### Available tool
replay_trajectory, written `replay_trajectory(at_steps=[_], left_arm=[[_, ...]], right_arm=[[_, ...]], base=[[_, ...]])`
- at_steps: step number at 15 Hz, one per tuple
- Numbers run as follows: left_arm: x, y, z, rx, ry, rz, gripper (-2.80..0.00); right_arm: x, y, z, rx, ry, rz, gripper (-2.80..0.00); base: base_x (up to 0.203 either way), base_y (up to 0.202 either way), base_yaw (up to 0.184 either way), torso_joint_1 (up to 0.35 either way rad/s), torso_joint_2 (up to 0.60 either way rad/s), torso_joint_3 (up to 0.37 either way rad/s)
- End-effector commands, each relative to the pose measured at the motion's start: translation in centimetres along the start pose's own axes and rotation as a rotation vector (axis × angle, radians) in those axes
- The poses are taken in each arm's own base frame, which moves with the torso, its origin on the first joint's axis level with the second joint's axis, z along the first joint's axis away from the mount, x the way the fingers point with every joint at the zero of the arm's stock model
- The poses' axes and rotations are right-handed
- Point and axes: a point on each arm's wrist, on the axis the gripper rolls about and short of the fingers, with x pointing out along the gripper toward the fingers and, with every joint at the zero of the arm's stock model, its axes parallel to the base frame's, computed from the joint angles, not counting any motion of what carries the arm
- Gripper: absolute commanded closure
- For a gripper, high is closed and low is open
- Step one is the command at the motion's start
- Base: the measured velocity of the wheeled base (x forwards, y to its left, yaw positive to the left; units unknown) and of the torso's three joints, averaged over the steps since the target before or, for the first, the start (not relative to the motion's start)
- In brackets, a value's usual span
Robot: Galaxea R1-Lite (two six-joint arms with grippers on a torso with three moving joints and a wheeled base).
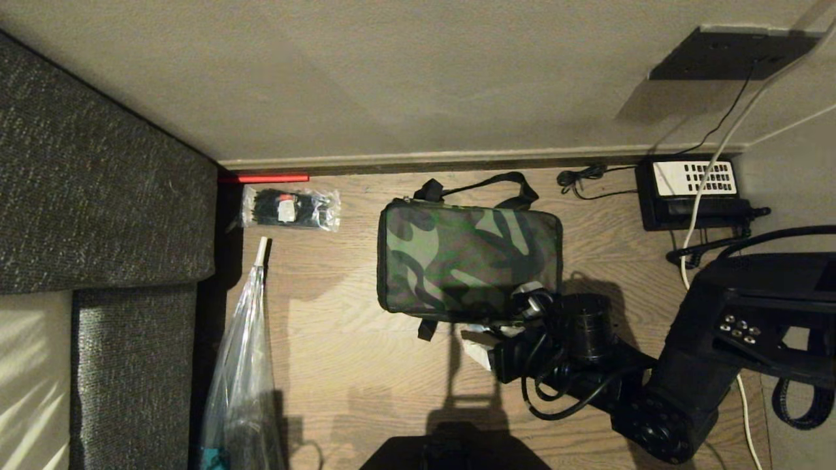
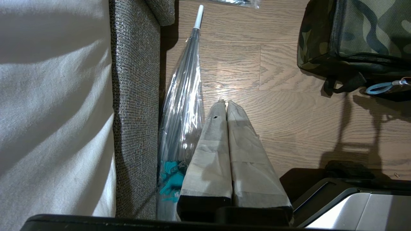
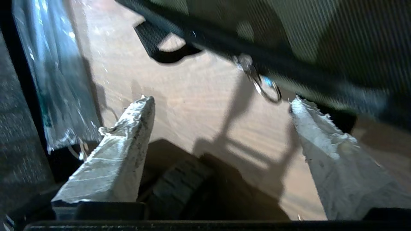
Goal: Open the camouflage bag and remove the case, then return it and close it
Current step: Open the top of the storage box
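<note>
Camouflage bag (image 1: 469, 260) lies zipped shut on floor, contents hidden.

Right arm reaching in from right, low over floor; right claw (image 3: 221, 102) spread wide, holding nothing. Left claw (image 2: 226, 104) parked, fingers pressed together, pointing down.
</note>
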Motion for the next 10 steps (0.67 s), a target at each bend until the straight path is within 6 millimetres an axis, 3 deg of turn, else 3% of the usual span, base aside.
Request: replay_trajectory(at_steps=[1,10], left_arm=[[0.0,0.0,-0.1,-0.001,0.001,0.001,0.0],[0.0,0.0,-0.1,-0.001,0.001,0.001,0.0]], right_arm=[[0.7,-0.1,-0.5,-0.006,-0.032,0.007,-2.8],[2.1,-0.4,-1.7,-0.003,-0.061,-0.006,-2.8]], base=[[0.0,0.0,0.0,0.0,0.0,0.0],[0.0,0.0,0.0,0.0,0.0,0.0]])
